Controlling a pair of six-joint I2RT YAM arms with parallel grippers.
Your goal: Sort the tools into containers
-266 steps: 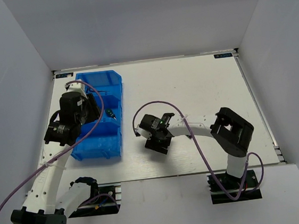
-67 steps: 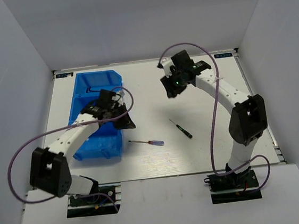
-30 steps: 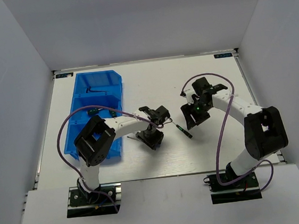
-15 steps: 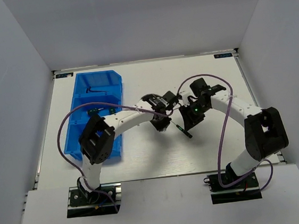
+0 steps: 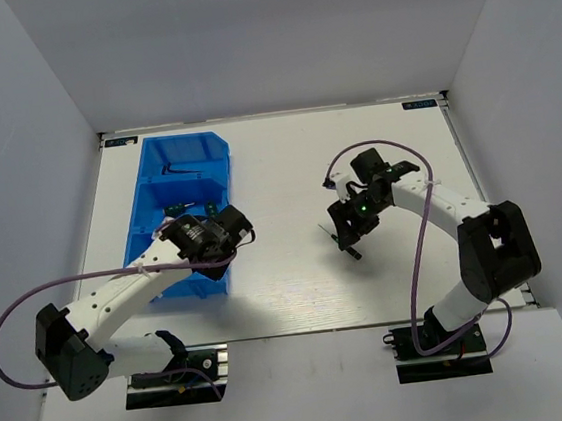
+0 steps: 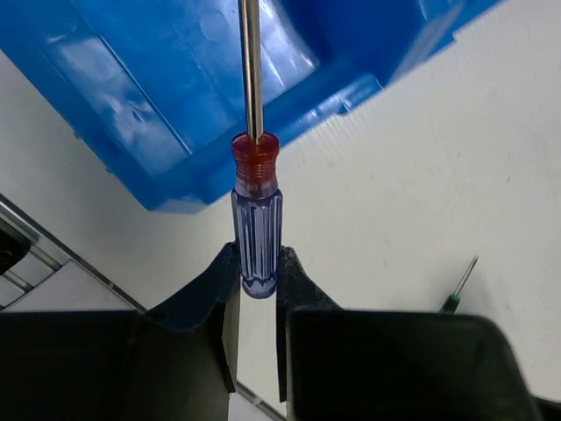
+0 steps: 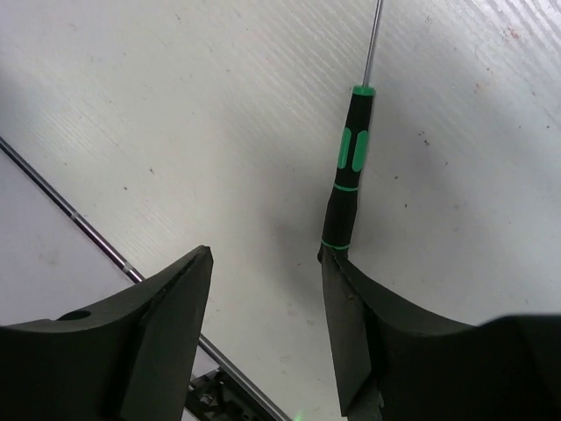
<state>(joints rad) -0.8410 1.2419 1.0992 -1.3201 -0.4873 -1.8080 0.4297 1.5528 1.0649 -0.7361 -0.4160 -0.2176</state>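
Note:
My left gripper (image 6: 256,263) is shut on the blue-handled screwdriver (image 6: 256,215), whose red collar and steel shaft point out over the blue bin (image 6: 166,96). From above, the left gripper (image 5: 224,226) hangs at the right edge of the bin (image 5: 186,148), by its near compartments. A bent hex key (image 5: 178,167) lies in the far compartment and green-handled tools (image 5: 174,210) in the middle one. My right gripper (image 7: 265,254) is open just above the table. The black-green screwdriver (image 7: 349,167) lies flat, its butt end at the right finger. Seen from above, that tool (image 5: 352,251) pokes out under the right gripper (image 5: 346,230).
White table (image 5: 300,299) with grey walls on three sides. The bin sits at the table's left. Purple cables loop off both arms. The black-green screwdriver's tip (image 6: 459,285) shows at the right edge of the left wrist view.
The left arm has carried the blue-handled screwdriver from mid-table leftward to the bin's right edge. The right gripper has shifted slightly left over the black-green screwdriver and its jaws have widened.

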